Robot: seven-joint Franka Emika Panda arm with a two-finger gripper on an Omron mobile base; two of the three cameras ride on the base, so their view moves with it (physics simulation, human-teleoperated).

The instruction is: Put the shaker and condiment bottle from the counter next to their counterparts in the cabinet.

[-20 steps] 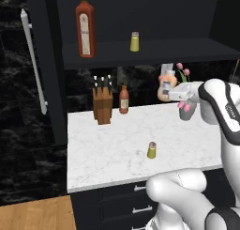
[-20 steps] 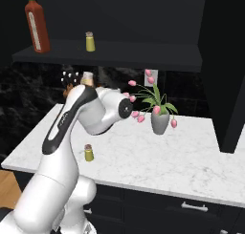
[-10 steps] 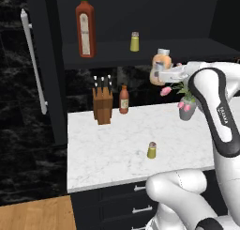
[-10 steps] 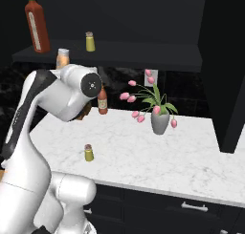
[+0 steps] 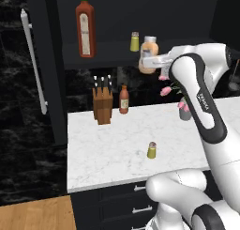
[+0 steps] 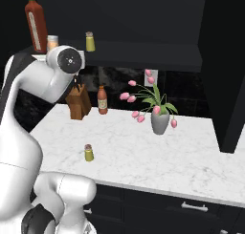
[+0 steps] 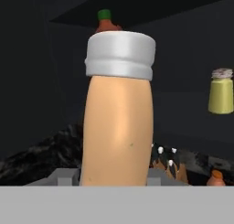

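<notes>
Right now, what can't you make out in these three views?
- Tool: its fingers, left base view, covered by the peach bottle; bottle upright, gripped.
- Peach bottle's base, hand view, cut off at the bottom edge.
- Peach bottle, right base view: just its cap and upper body show, the arm hides the rest.
- Red bottle, hand view: just its top shows above the cap.

shakers: 2 | bottles: 3 | knife block: 1 | vase: 1

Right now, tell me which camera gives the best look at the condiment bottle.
The hand view: the condiment bottle stands close, peach body and grey-white cap plain. The left base view shows it small, held in the gripper at the cabinet shelf edge. In the right base view it peeks out above the arm.
</notes>
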